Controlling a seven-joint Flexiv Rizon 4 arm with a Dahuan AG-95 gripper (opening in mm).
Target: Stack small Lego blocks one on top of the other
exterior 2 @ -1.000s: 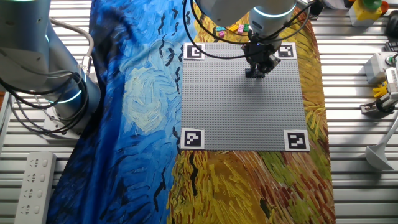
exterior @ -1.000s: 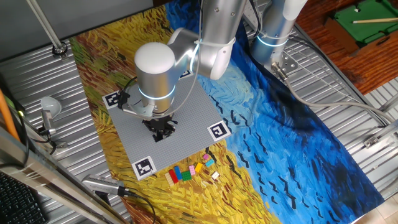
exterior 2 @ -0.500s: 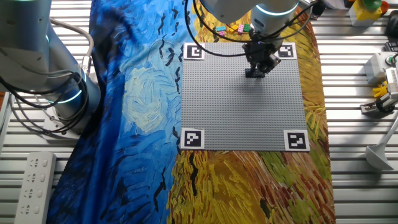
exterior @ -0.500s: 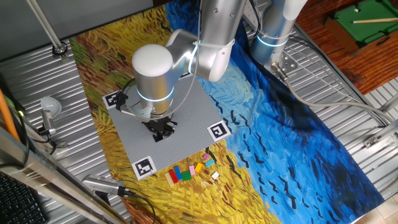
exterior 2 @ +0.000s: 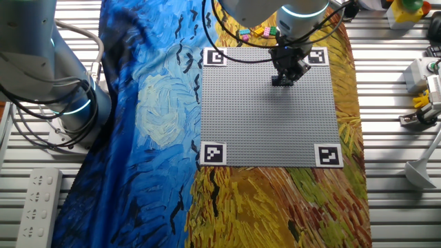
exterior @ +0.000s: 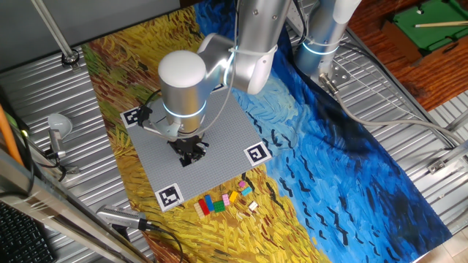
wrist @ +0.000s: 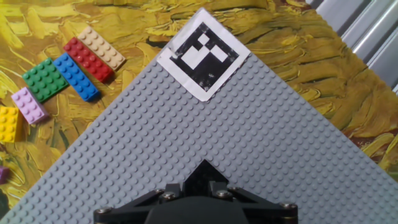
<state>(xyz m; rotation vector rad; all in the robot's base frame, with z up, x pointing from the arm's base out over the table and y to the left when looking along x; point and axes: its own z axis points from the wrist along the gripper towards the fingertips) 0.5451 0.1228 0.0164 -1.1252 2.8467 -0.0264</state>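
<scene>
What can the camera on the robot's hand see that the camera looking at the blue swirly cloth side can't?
Only the hand view shows each loose brick clearly: tan brick, red brick, blue brick, green brick, pink brick and yellow brick, all lying on the cloth beside the grey baseplate.

Only the other fixed view shows the whole baseplate with four corner markers, plus a second arm.

Both show the baseplate and the gripper low over it, with something black at its tips. Neither shows clearly whether it is open or shut.
</scene>
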